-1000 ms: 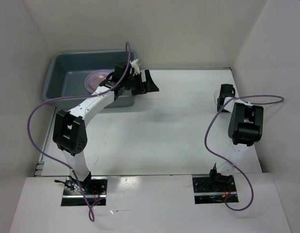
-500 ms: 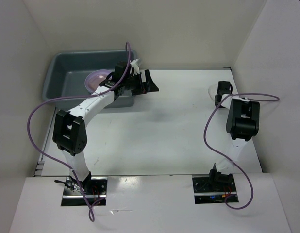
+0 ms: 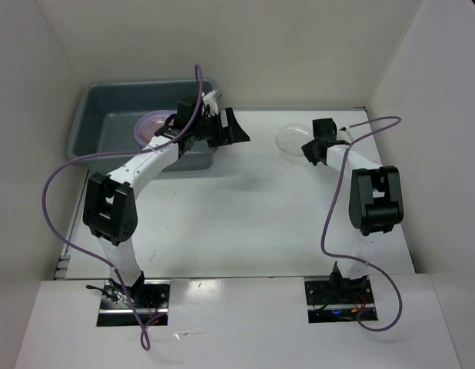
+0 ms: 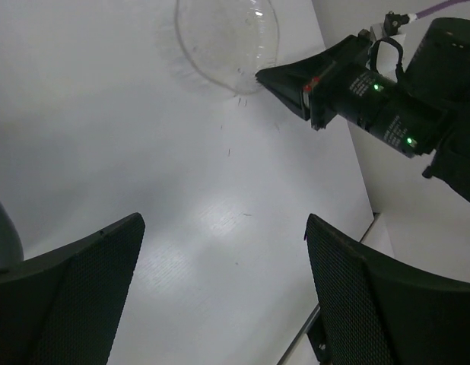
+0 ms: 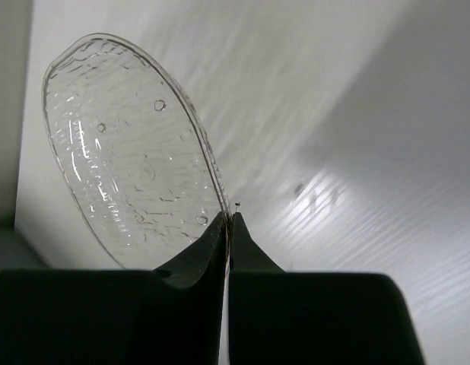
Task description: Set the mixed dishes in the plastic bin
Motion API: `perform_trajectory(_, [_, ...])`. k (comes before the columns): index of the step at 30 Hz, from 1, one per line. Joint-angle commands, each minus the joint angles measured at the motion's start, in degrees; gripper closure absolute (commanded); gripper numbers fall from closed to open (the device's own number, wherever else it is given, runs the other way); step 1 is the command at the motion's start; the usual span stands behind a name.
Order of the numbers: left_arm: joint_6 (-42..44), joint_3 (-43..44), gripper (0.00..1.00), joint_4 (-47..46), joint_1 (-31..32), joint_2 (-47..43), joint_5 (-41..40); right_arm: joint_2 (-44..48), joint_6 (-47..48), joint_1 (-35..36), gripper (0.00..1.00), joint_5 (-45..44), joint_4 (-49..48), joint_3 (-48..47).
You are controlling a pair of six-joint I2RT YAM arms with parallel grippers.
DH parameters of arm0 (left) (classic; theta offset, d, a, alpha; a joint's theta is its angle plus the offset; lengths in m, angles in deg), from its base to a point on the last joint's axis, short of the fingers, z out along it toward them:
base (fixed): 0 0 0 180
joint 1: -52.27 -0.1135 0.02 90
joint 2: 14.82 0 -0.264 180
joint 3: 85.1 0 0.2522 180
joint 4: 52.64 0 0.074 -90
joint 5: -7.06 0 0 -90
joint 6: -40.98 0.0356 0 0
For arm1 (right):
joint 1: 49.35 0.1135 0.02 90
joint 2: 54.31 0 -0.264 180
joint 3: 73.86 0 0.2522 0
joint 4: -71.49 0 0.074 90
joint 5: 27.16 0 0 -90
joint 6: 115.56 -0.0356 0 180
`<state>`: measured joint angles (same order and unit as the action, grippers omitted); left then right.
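Since a second ago the right arm has swung in from the right side of the table (image 3: 245, 207) toward the far middle, bringing a clear shallow bowl (image 3: 290, 138) with it; the left arm has barely shifted. The right gripper (image 5: 229, 220) is pinched onto the bowl's rim, its two fingers pressed together with only the thin clear wall between them. The right wrist view shows this plainly, along with the bowl's rippled texture and small bubbles. From overhead the same fingers are just a dark shape at the bowl's right edge. The bowl juts out ahead of the fingertips; whether it touches the table cannot be told.

The overhead view best shows the plastic bin (image 3: 88, 127), well to the left of that gripper, with a pink-lavender plate (image 3: 153, 124) lying inside it. The left gripper (image 4: 223, 228) hangs just right of the bin's right end, jaws wide apart with nothing between them. Its wrist camera looks across the white table to the bowl far ahead of its fingertips, with the right gripper's closed tips on the rim.
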<state>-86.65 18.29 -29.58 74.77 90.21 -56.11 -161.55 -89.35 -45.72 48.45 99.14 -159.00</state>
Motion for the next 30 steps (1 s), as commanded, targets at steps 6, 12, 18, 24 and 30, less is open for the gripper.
perform_trajectory(6, [1.2, -1.5, 0.13, -8.6, -0.1, 2.7, 2.4, 7.9, 11.6, 8.7, 1.0, 15.4, 4.6, -1.7])
perform_trajectory(12, [3.7, -1.4, 0.13, -8.1, -0.1, 3.8, 0.3, 7.9, 16.1, 10.6, 1.0, 23.0, 6.9, -3.9])
perform_trajectory(18, [7.6, -0.9, 0.18, -5.9, -0.1, 4.4, -4.5, 9.9, 18.6, 11.2, 1.0, 24.4, 9.3, -7.2])
perform_trajectory(24, [8.2, -0.9, 0.24, -5.3, -0.1, 6.1, -7.8, 12.1, 19.8, 12.4, 1.0, 25.5, 11.3, -8.6])
perform_trajectory(30, [6.9, -0.3, 0.41, -6.4, -0.1, 7.8, -7.9, 13.8, 19.8, 12.4, 1.0, 26.7, 11.3, -8.1])
